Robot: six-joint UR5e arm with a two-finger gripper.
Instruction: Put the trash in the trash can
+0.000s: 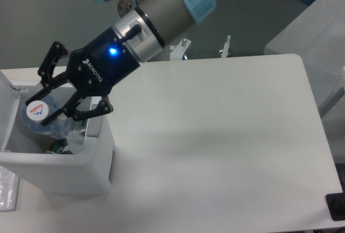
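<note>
While poised over the trash can [81, 160], hand [44, 106] clamped on crushed bottle [40, 118].

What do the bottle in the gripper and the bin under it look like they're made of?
The bottle, held in the gripper, looks like thin clear plastic: see-through, crumpled, bluish tint, white printed cap. The trash can looks like white moulded plastic with a smooth, dull finish and rounded corners; I can't confirm more.
</note>
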